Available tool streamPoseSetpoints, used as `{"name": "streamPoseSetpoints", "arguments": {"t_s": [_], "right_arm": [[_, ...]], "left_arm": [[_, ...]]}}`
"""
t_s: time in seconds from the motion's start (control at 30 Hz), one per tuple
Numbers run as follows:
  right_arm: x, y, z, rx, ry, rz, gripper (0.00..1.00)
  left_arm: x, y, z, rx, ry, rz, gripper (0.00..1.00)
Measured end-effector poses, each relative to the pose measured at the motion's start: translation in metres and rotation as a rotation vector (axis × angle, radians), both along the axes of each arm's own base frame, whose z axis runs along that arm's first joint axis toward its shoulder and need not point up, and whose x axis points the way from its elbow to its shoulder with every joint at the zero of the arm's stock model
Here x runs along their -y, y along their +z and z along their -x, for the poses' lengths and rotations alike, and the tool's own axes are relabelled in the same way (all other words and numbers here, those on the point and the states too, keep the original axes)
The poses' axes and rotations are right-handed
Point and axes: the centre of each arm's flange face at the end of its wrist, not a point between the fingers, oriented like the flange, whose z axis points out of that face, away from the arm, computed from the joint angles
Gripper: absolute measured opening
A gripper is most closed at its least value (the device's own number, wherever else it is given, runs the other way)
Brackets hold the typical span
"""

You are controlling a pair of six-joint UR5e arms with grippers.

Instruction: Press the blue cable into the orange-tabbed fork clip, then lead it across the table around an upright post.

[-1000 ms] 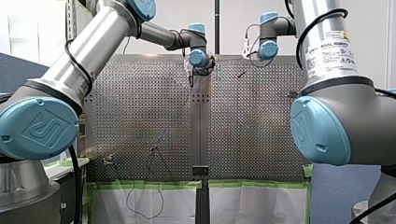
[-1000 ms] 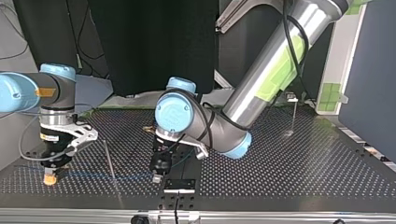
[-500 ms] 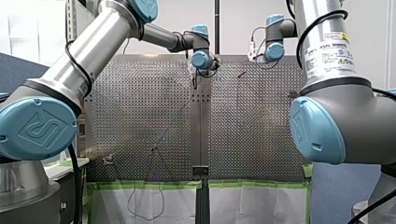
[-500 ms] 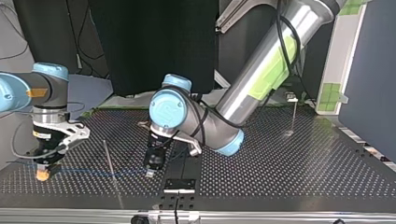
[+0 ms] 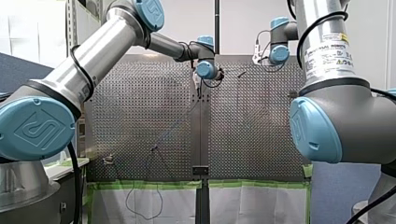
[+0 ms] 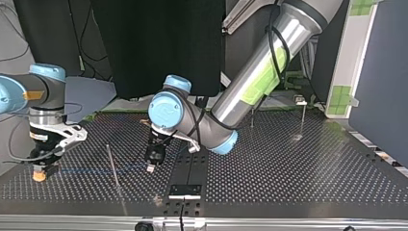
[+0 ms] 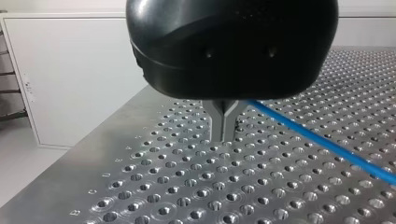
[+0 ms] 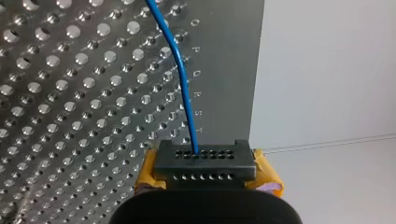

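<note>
Blue cable (image 6: 96, 171) runs low over the perforated table (image 6: 288, 187). It is stretched nearly straight between our two grippers, along the side nearest the top view's camera.

Our right gripper (image 6: 39, 175), at that view's left, points down at the table. In its wrist view the cable comes across the holes and ends at the black block (image 8: 204, 161) set between the yellow pads (image 8: 267, 176). We read this claw as closed narrow on the cable's end.

Our left gripper (image 6: 150, 168) stands near the table's middle seam, also pointing down, with its tip just above the surface. In its wrist view the metal fingers (image 7: 220, 123) are pressed together with no gap showing. The cable leaves from just behind them and trails off over the holes, so we take this claw as pinched on the cable.

Between the two grippers a thin upright post (image 6: 112, 163) rises from the table, leaning slightly. The cable crosses it in the top view, but we cannot tell on which side it passes or whether the two touch. Two further posts (image 6: 252, 117) stand well apart, toward the top view's right.
</note>
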Motion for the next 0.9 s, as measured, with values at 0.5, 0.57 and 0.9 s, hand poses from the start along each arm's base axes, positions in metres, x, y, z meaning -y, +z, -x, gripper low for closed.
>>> {"name": "streamPoseSetpoints", "arguments": {"t_s": [0.5, 0.57, 0.9], "right_arm": [[0.003, -0.036, 0.009, -0.002, 0.015, -0.062, 0.00], [0.004, -0.049, 0.008, -0.006, 0.020, -0.084, 0.00], [0.005, -0.107, 0.006, -0.004, 0.040, -0.156, 0.00]], "left_arm": [[0.006, -0.017, -0.003, -0.025, -0.010, 0.017, 0.00], [0.006, -0.018, -0.003, -0.029, -0.010, 0.024, 0.00], [-0.002, -0.031, -0.006, -0.053, 0.004, 0.019, 0.27]]}}
